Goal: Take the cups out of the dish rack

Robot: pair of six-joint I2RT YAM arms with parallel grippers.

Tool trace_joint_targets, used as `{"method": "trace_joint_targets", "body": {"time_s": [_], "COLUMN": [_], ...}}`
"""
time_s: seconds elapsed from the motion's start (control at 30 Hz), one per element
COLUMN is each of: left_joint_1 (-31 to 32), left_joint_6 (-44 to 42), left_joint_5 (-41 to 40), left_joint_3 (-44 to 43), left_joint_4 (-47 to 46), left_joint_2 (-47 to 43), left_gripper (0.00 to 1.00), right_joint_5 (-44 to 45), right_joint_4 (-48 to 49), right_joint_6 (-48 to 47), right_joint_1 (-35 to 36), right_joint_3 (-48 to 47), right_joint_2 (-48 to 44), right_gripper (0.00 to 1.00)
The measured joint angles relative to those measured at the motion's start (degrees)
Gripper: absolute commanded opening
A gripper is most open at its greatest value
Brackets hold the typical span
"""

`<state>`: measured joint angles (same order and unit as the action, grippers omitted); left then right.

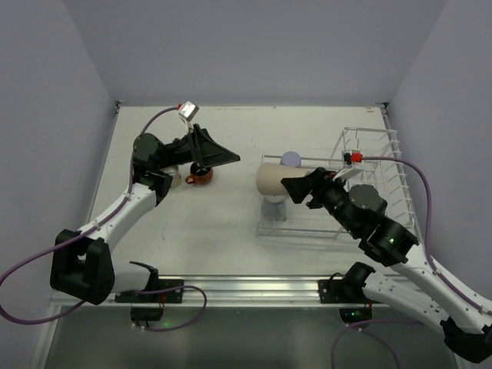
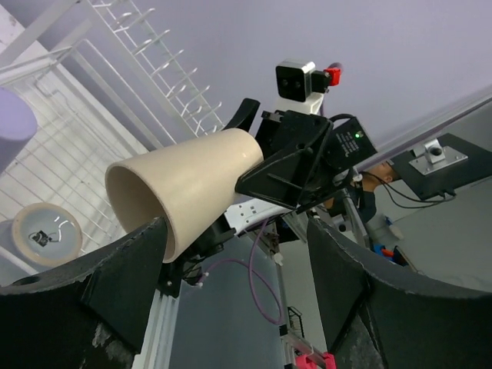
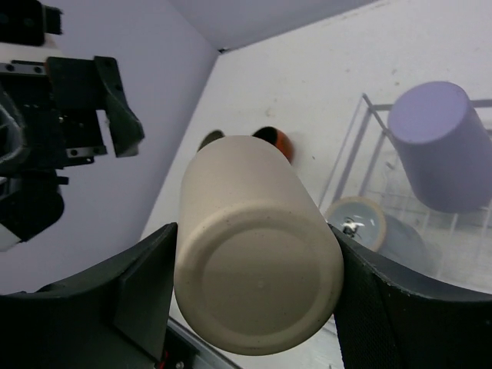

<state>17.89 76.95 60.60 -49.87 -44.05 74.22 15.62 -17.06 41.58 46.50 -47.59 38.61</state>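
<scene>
My right gripper (image 1: 297, 189) is shut on the beige tumbler (image 1: 271, 179) and holds it on its side above the left edge of the white wire dish rack (image 1: 374, 165); its base fills the right wrist view (image 3: 257, 280). The lavender tumbler (image 1: 290, 159) stands in the rack behind it. The light blue-grey cup (image 1: 274, 209) sits in the rack's low tray below it. The orange-red mug (image 1: 201, 176) stands on the table under my left gripper (image 1: 229, 158), which is open and empty. In the left wrist view the beige tumbler's mouth (image 2: 154, 200) faces the open left gripper (image 2: 238, 296), apart from it.
The rack's tall basket section (image 1: 384, 146) stands at the right of the table. White walls close the back and both sides. A metal rail (image 1: 231, 290) runs along the near edge between the arm bases.
</scene>
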Motion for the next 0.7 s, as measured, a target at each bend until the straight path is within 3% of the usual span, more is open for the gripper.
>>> {"method": "trace_joint_targets", "body": {"time_s": [0.33, 0.7], "left_joint_1": [1.2, 2.1], "left_joint_6": [1.9, 3.0], "left_joint_5": [0.1, -0.3], "left_joint_3": [0.0, 0.0], "left_joint_4": [-2.1, -3.1], "left_joint_2": [0.0, 0.0], "left_gripper": [0.78, 0.76], "right_joint_5": [-6.0, -10.6], "right_joint_4": [19.3, 27.4], "right_joint_6": [0.5, 1.6], "right_joint_1": [-0.5, -0.7], "right_joint_3": [4.3, 4.1], "right_joint_2": [2.7, 10.6], "right_gripper": [0.00, 0.00]}}
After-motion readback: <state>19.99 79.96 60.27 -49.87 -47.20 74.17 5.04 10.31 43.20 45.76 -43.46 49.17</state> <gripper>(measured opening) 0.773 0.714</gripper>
